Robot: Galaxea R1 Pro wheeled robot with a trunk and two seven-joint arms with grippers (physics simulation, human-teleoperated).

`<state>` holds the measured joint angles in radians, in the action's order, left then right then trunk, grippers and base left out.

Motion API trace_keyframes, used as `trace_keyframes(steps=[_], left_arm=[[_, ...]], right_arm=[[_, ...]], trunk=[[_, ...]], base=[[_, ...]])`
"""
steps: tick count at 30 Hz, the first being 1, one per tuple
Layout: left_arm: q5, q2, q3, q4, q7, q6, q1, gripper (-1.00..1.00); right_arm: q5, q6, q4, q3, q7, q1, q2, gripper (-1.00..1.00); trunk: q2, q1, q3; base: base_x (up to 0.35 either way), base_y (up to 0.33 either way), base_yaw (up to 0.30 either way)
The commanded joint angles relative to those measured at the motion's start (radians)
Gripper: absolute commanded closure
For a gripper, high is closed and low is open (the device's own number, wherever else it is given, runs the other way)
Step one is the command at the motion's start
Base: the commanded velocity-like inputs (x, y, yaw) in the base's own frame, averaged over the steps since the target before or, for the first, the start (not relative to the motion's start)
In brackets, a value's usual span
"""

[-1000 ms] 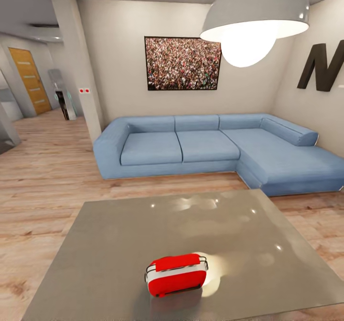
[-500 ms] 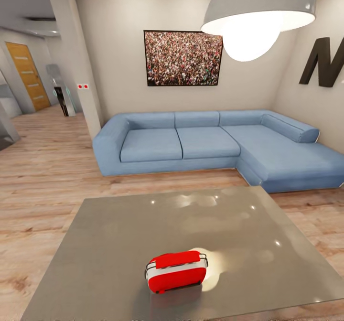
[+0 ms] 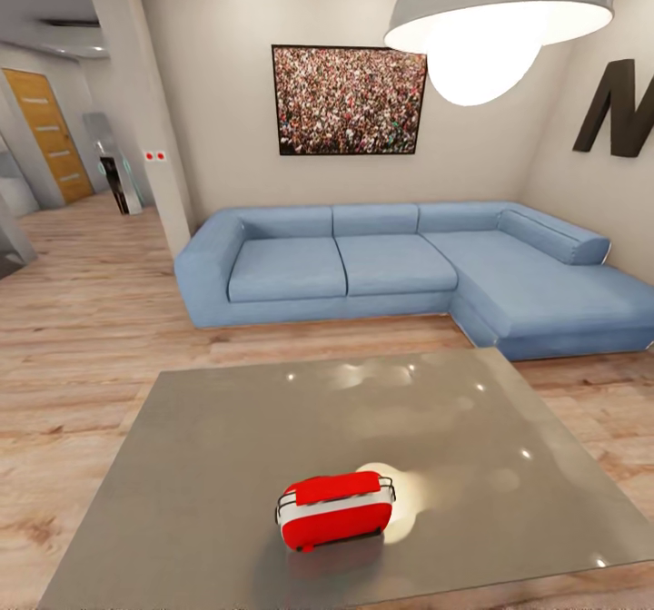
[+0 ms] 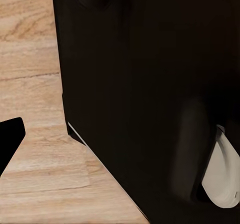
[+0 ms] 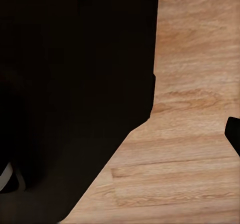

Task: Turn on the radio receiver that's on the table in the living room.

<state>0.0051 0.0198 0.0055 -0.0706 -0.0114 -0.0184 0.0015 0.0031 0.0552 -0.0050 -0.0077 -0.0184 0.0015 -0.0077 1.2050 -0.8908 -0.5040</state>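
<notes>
Head view has tilted down slightly, radio receiver (image 3: 335,510) keeping its spot on the desk (image 3: 227,447); neither hand's state can be told.

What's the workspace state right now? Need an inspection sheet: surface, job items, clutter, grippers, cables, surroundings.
Surface: table, glossy grey top with lamp glare, standing on the light wood floor.
Job's things: radio receiver, red with a white band, resting on the table's near part, slightly right of centre; dial side not readable.
Clutter: nothing seen on the table besides the radio.
Grippers: jaw states cannot be told; the wrist views show dark robot body and wood floor.
Cables: nothing seen.
Surroundings: blue corner sofa beyond the table, crowd picture on the wall above it, pendant lamp overhead, wooden door far left.
</notes>
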Motion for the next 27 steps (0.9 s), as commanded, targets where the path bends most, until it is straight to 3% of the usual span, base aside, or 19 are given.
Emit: trace_keyframes(steps=[1, 27], left_arm=[[0.000, 0.000, 0.000, 0.000, 0.000, 0.000, 0.000, -1.00], [0.001, 0.000, 0.000, 0.000, 0.001, 0.000, 0.000, -1.00]], right_arm=[[0.000, 0.000, 0.000, 0.000, 0.000, 0.000, 0.000, -1.00], [0.009, -0.004, 0.000, 0.006, 0.000, 0.000, 0.005, -1.00]], trunk=[[0.000, 0.000, -0.002], [0.000, 0.000, -0.019]], base=[[0.000, 0.000, 0.000], [0.000, 0.000, 0.000]])
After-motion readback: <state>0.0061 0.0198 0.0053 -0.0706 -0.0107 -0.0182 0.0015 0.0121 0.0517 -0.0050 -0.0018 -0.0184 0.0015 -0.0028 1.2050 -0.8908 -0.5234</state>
